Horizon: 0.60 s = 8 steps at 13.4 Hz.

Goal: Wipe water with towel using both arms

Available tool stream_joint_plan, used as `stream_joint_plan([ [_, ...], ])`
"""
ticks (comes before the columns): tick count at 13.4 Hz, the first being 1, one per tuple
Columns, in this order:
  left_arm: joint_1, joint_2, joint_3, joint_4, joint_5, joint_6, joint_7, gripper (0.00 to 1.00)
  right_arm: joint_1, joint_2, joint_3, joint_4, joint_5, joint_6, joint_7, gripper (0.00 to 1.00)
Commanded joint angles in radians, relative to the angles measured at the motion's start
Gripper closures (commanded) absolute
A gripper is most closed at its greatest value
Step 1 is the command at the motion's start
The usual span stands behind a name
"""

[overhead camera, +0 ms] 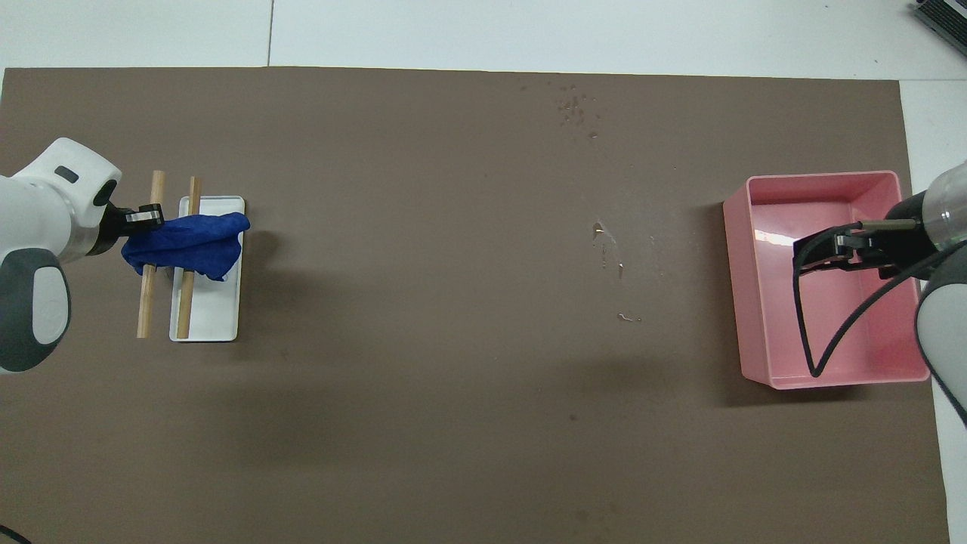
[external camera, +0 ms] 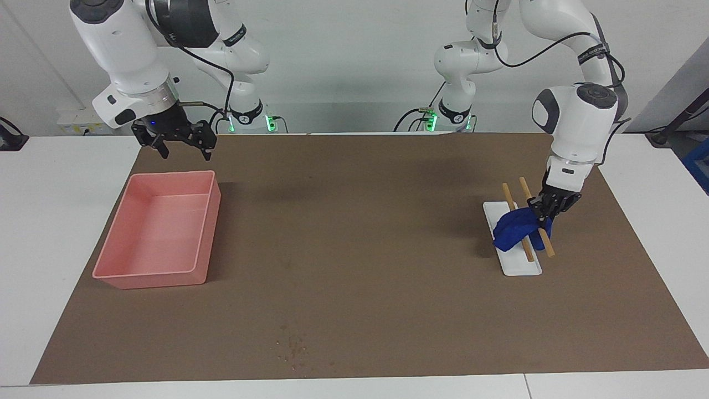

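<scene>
Towel (external camera: 518, 231) and left gripper (external camera: 544, 213) meet at the left arm's end of the worktop (external camera: 354, 266): the gripper's fingers are pinched together on one edge of the blue towel, the edge toward that end of the worktop. The towel lies bunched across two wooden sticks (external camera: 536, 224), which rest lengthwise over a narrow white tray (external camera: 520, 266). In the overhead view the towel (overhead camera: 185, 245) drapes over both sticks (overhead camera: 143, 302) and reaches the tray's (overhead camera: 211, 317) long edge, while the left gripper (overhead camera: 143, 219) sits at the cloth's outer end, just beside the outer stick. The part of the towel at the gripper looks slightly lifted; the rest hangs down onto the sticks and tray.

At the right arm's end, the right gripper (external camera: 178, 141) waits in the air with its fingers spread apart, holding nothing. It hangs above the inside of a pink bin (external camera: 160, 233). From overhead, the right gripper (overhead camera: 835, 253) shows over the inside of the bin (overhead camera: 763, 302), with a black cable looping below it.

Water droplets (external camera: 293, 349) speckle the brown mat near the worktop edge farthest from the robots, about midway between the two ends. In the overhead view, droplets (overhead camera: 578, 109) show there as well, and a few more wet marks (overhead camera: 608, 249) lie nearer the robots, toward the bin.
</scene>
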Motion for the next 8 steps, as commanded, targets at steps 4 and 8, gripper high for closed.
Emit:
stream_joint_plan([
  [4,-0.020,0.025,0.004,0.260,-0.065,-0.369,-0.243,1.00,-0.016,-0.010,0.008,-0.005,0.019,-0.006,-0.002,0.00],
  [8,-0.025,-0.019,-0.041,0.380,-0.212,-0.544,-0.443,1.00,-0.016,-0.010,0.008,-0.005,0.019,-0.006,-0.002,0.00],
])
